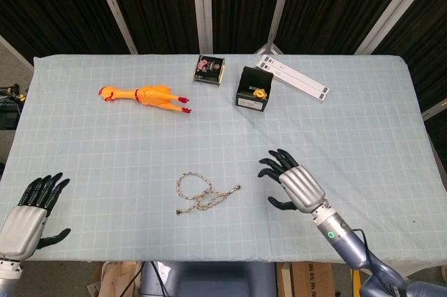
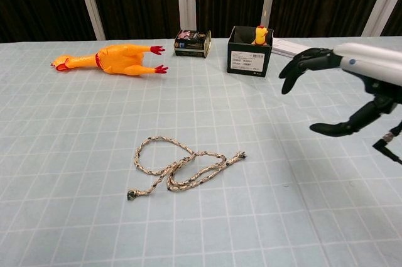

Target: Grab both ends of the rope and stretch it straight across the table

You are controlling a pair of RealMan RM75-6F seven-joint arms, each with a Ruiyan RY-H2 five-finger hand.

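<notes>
In the head view the rope (image 1: 203,193) lies bunched in loops near the table's (image 1: 84,136) front edge, its long axis running left-right, one frayed end pointing at the right hand (image 1: 293,184). That hand hovers just right of this end, fingers spread and empty, far nearer than the left hand (image 1: 31,209), also spread and empty. In the chest view the rope (image 2: 182,169) tilts up toward the right hand (image 2: 342,85), whose fingers hang apart above the cloth.

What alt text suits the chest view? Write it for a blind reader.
A black-fingered silver right hand hovers open above the pale blue gridded tablecloth, right of a loosely tangled speckled rope. Behind lie an orange rubber chicken, a small dark tin and a black box.
</notes>
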